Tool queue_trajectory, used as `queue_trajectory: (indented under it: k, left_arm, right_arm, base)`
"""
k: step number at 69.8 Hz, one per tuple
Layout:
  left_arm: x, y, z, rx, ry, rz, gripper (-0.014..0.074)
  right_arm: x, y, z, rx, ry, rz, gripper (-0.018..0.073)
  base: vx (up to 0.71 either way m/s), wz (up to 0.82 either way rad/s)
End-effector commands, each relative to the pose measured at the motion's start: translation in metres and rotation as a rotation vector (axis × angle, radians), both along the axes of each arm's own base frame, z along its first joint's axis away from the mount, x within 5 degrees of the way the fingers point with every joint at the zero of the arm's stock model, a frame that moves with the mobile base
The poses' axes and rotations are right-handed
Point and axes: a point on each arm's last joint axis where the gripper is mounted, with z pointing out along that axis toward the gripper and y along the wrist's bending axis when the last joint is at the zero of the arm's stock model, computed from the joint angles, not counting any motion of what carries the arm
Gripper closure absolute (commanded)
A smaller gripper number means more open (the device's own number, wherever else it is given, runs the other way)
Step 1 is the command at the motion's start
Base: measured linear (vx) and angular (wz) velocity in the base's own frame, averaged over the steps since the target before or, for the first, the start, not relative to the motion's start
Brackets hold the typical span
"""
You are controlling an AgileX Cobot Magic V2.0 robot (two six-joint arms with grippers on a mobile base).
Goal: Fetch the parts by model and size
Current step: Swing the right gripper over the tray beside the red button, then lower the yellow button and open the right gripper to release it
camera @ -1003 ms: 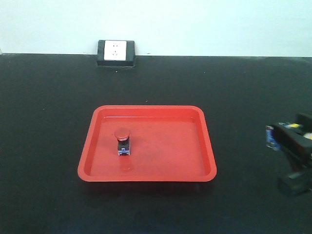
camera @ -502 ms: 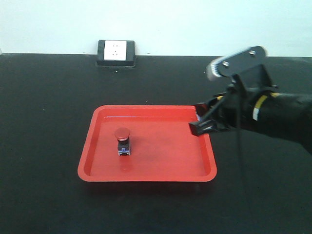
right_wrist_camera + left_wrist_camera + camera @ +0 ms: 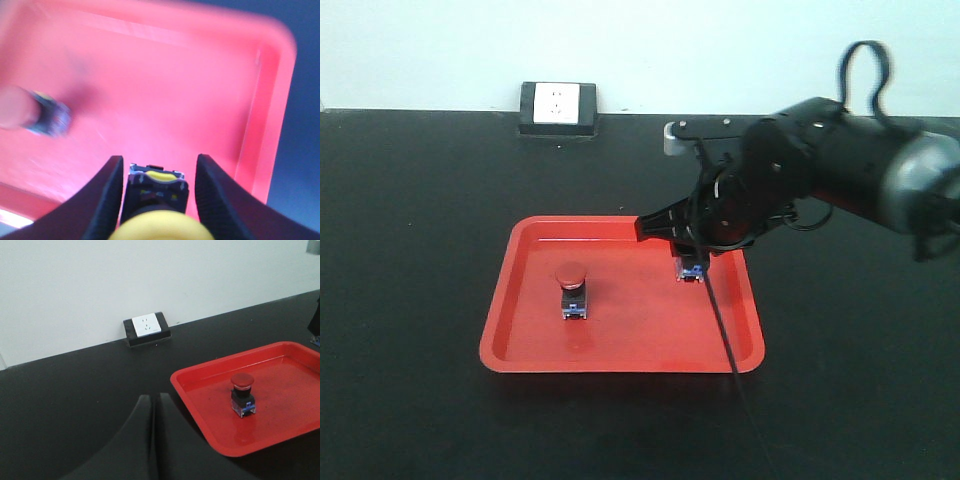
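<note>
A red-capped push-button switch [image 3: 572, 290] stands upright in the left half of the red tray [image 3: 620, 355]. My right gripper [image 3: 686, 258] hangs over the tray's back right part, shut on the yellow-capped switch [image 3: 692, 270], whose blue-grey base pokes out below the fingers. In the right wrist view the yellow switch [image 3: 156, 187] sits between the black fingers [image 3: 112, 190], over the tray floor [image 3: 265, 125], with the red switch [image 3: 40, 115] blurred at left. My left gripper [image 3: 152, 405] is shut and empty, left of the tray [image 3: 200, 405] and the red switch [image 3: 242, 395].
A white wall socket in a black frame [image 3: 558, 105] stands at the back edge of the black table, against the pale wall. It also shows in the left wrist view as the socket [image 3: 147, 326]. The right arm's cable hangs down across the tray's front right corner.
My right arm has swung in from the right edge of the table to over the tray's back right part, carrying the yellow switch. The red switch has not moved.
</note>
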Motion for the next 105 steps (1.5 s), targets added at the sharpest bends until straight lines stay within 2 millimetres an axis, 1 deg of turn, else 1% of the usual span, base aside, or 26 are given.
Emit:
queue_trajectory:
  k: [1, 10, 18, 34, 45, 68, 86, 90, 96, 103, 105]
  left_arm:
    - [0.000, -0.001, 0.009, -0.013, -0.037, -0.014, 0.0604]
    - [0.000, -0.001, 0.008, -0.010, -0.021, -0.008, 0.0604]
    - [0.000, -0.001, 0.007, -0.008, -0.013, -0.005, 0.0604]
    - [0.000, -0.001, 0.007, -0.008, -0.013, -0.005, 0.0604]
    - [0.000, -0.001, 0.007, -0.008, -0.013, -0.005, 0.0604]
    - [0.000, 0.000, 0.007, -0.007, -0.012, -0.004, 0.0604]
    - [0.000, 0.000, 0.007, -0.007, -0.011, -0.004, 0.0604]
    - [0.000, 0.000, 0.007, -0.007, -0.011, -0.004, 0.0604]
    - [0.000, 0.000, 0.007, -0.007, -0.011, -0.004, 0.0604]
    - [0.000, 0.000, 0.007, -0.007, -0.011, -0.004, 0.0604]
    - [0.000, 0.000, 0.007, -0.007, -0.011, -0.004, 0.0604]
  right_arm:
    - [0.010, 0.004, 0.021, 0.014, -0.032, -0.010, 0.0561]
    - [0.022, 0.011, 0.011, 0.012, -0.005, -0.035, 0.0561]
    - [0.030, 0.014, -0.002, 0.010, 0.011, -0.055, 0.0561]
    - [0.040, 0.016, -0.033, -0.056, 0.035, -0.053, 0.0561]
    - [0.046, 0.020, -0.045, -0.047, 0.024, -0.046, 0.0561]
    - [0.052, 0.021, -0.063, -0.070, 0.025, -0.035, 0.0561]
    - [0.052, 0.021, -0.062, -0.083, 0.018, -0.030, 0.0550]
    - [0.052, 0.021, -0.062, -0.083, 0.018, -0.030, 0.0530]
    - [0.052, 0.021, -0.062, -0.083, 0.018, -0.030, 0.0470]
    - [0.052, 0.020, -0.063, -0.085, 0.021, -0.031, 0.0358]
    - [0.052, 0.020, -0.063, -0.084, 0.022, -0.032, 0.0304]
  base:
    - [0.00, 0.00]
    - [0.00, 0.00]
    - [0.00, 0.00]
    - [0.00, 0.00]
    - [0.00, 0.00]
    - [0.00, 0.00]
    - [0.00, 0.00]
    - [0.00, 0.00]
    - [0.00, 0.00]
    - [0.00, 0.00]
    - [0.00, 0.00]
